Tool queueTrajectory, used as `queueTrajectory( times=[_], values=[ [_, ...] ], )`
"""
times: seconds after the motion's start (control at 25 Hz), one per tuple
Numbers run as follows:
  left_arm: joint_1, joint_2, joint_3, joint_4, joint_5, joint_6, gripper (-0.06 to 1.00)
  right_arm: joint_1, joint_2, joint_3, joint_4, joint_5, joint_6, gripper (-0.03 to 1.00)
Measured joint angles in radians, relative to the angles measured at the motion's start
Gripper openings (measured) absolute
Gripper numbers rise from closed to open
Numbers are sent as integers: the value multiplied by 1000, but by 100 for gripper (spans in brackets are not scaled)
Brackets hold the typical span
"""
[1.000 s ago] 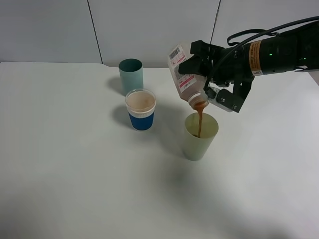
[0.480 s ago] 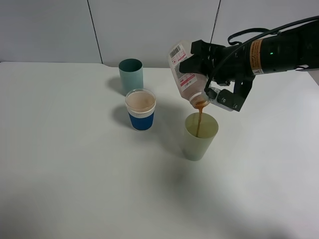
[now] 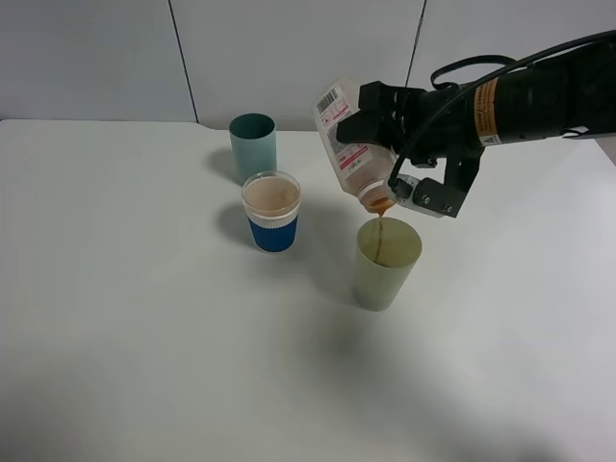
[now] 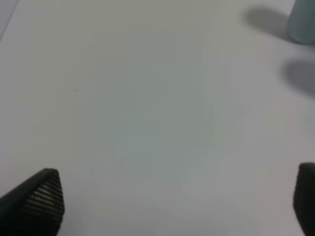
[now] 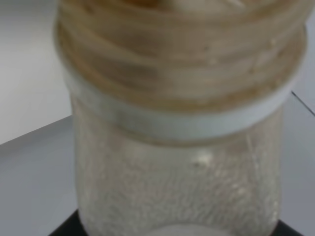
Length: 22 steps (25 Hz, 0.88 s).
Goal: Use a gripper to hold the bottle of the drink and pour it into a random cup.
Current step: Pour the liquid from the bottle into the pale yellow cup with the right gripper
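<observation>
Exterior high: open table [image 3: 144, 366] spreads near and left. The right gripper [image 3: 397, 149] clamps the tipped bottle [image 3: 345, 135], drink [image 3: 379, 203] trickling into the cup [image 3: 385, 274]; the left gripper [image 4: 174, 201] gapes, holding nothing.

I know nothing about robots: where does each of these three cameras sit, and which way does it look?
Exterior high: mounted high off the arms, looking down on the table and the right tool tipping the bottle over the yellow-green cup.
Left wrist: on the left arm, facing down at the table; black fingertips of the open left tool show.
Right wrist: on the right arm, close against the bottle, its neck brown-stained.
Shared: the bottle shows in the high and right wrist views.
</observation>
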<state>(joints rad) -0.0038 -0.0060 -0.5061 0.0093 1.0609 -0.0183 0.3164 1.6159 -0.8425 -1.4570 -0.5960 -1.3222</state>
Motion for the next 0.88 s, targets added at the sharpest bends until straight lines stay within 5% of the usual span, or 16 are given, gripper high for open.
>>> queueTrajectory(
  times=[0.88],
  values=[
    [0, 0, 0, 0, 0, 0, 93, 24, -43, 0, -10, 6, -49, 35]
  ],
)
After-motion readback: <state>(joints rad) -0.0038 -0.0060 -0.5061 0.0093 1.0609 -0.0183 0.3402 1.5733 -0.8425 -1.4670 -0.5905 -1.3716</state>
